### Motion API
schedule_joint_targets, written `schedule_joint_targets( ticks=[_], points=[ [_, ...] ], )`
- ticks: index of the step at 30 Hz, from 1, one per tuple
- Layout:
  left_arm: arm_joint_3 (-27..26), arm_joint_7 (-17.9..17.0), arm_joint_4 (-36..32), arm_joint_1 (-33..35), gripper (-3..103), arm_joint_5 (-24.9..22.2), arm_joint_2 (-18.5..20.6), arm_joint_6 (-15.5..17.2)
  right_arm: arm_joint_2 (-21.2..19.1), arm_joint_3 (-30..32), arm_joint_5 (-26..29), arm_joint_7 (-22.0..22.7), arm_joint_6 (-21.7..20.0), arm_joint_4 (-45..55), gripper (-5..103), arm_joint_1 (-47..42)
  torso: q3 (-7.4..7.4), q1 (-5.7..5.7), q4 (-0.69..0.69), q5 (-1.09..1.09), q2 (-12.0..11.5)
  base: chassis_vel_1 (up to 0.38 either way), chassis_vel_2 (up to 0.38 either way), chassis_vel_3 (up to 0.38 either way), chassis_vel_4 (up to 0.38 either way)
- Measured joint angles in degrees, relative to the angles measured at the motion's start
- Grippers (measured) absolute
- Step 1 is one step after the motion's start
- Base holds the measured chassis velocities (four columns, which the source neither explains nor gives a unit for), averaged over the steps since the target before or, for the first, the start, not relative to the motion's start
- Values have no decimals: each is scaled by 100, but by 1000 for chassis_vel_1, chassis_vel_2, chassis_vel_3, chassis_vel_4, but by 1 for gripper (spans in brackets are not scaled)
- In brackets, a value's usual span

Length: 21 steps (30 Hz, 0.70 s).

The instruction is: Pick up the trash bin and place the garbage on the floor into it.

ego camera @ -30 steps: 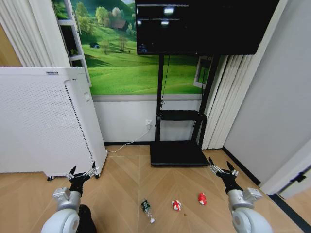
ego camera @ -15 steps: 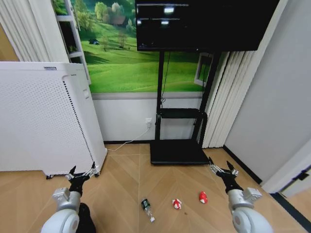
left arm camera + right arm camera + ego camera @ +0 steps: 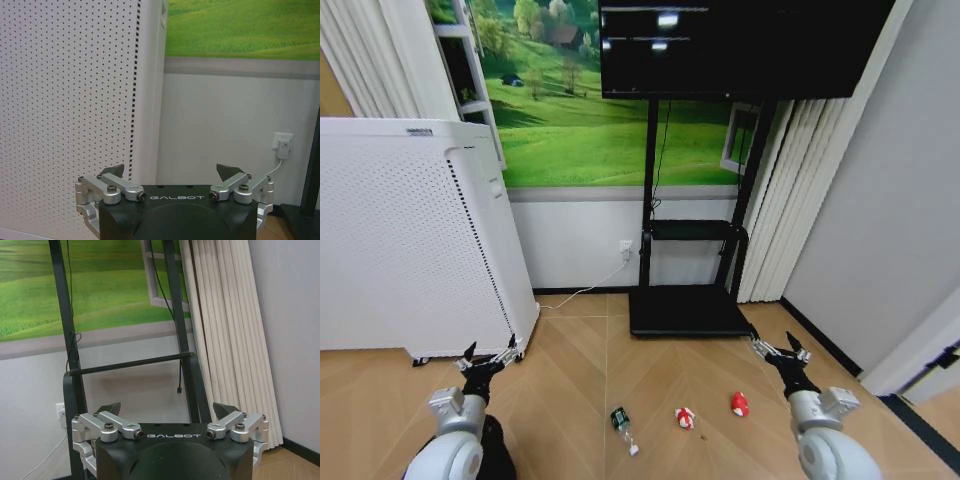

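Observation:
The garbage lies on the herringbone floor point(image 3: 570, 380) between my arms: a clear bottle with a green label point(image 3: 621, 428), a crumpled red-and-white wrapper point(image 3: 685, 418) and a small red piece point(image 3: 740, 404). A black rounded shape point(image 3: 497, 447), apparently the trash bin, peeks out beside my left arm at the bottom edge and is mostly hidden. My left gripper point(image 3: 486, 357) point(image 3: 170, 172) hangs open near the white appliance's corner, holding nothing. My right gripper point(image 3: 779, 350) point(image 3: 167, 410) is open and empty, above the floor just right of the red piece.
A tall white perforated appliance point(image 3: 410, 240) on casters fills the left side. The black TV stand base point(image 3: 685, 315) sits straight ahead against the wall, with a cable running to a socket point(image 3: 625, 255). Curtains point(image 3: 775, 220) and a grey wall with a dark strip point(image 3: 815, 345) close off the right.
The whole head view has shifted slightly, so the camera moved; the appliance looms a little larger. Both arms hold the same pose with fingers open, and the garbage lies still.

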Motion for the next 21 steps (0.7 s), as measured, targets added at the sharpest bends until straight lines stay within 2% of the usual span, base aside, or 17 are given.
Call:
schedule_joint_targets(
  ticks=[10, 13, 14, 19, 21],
  points=[
    [-133, -26, -68, 229, 100, 225, 152, 45, -35, 2, 6, -5, 4, -26, 100, 1, -41, -5, -1, 1, -45, 0, 0, 0, 0],
    [-245, -106, -94, 487, 100, 445, 259, 81, -31, 22, 47, 19, 3, -12, 100, 34, -38, -5, -1, -1, -41, 0, 0, 0, 0],
    [-312, -248, -123, 741, 100, 482, 303, 128, -12, 27, 54, 26, 3, 4, 100, 27, -35, -4, 0, 0, -36, 0, 0, 0, 0],
    [-540, -371, -47, 1293, 100, 491, 361, 173, 22, 30, 55, 26, 28, 19, 100, -24, -27, -1, 2, 0, -25, 0, 0, 0, 0],
    [-725, -382, 110, 1543, 100, 359, 431, 188, 17, 30, 59, 26, 48, 19, 100, -19, -22, 1, 0, -1, -17, 0, 0, 0, 0]
  ],
)
